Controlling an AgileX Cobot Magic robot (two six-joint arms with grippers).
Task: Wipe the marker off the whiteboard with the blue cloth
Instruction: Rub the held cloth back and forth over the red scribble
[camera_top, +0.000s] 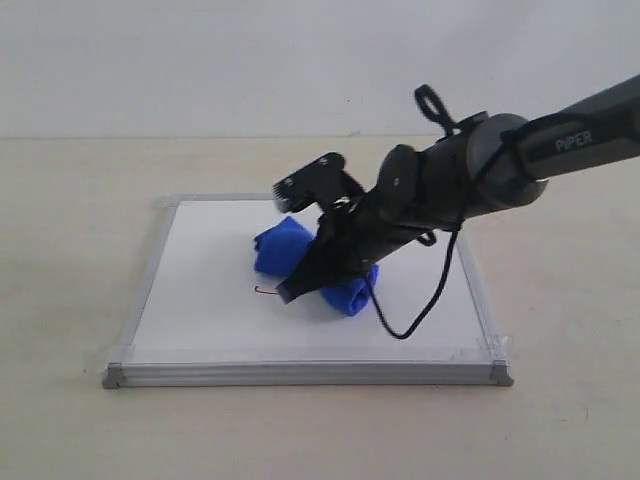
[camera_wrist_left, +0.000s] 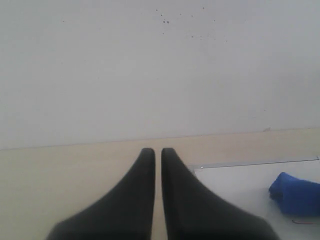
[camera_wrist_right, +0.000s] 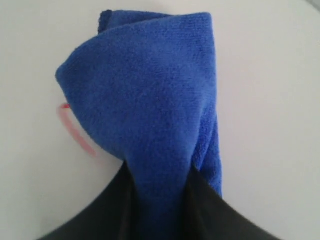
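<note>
saw the whiteboard (camera_top: 210, 335) lying flat on a beige table (camera_top: 70, 250), silver-grey frame all round, grey caps at the 2 near corners. found the blue cloth (camera_top: 278, 246) bunched on the white surface near the middle of the board. found the right gripper (camera_top: 293, 291) reaching in from the right of the exterior view, angled down over the cloth, tip low at the board. in the right wrist view, saw its 2 dark fingers (camera_wrist_right: 95, 220) pinching a fold of the blue cloth (camera_wrist_right: 150, 100) between them, the rest of the fabric spread out ahead over the whiteboard (camera_wrist_right: 270, 90). noted the marker (camera_top: 263, 290), a thin red line on the board, just beside the gripper tip and the cloth's near edge. in the right wrist view, saw the marker (camera_wrist_right: 75, 132) as a blurred red stroke at the cloth's edge, partly covered by it. noted a black cable (camera_top: 404, 336) looping down from the right arm over the board. found the left gripper (camera_wrist_left: 157, 154) off the board, facing bare table and a pale wall (camera_wrist_left: 150, 65), jaws pressed almost together with only a thin slit between, holding nothing. from that view, caught a corner of the whiteboard (camera_wrist_left: 235, 190) and the blue cloth (camera_wrist_left: 296, 195) well apart from that gripper.
</note>
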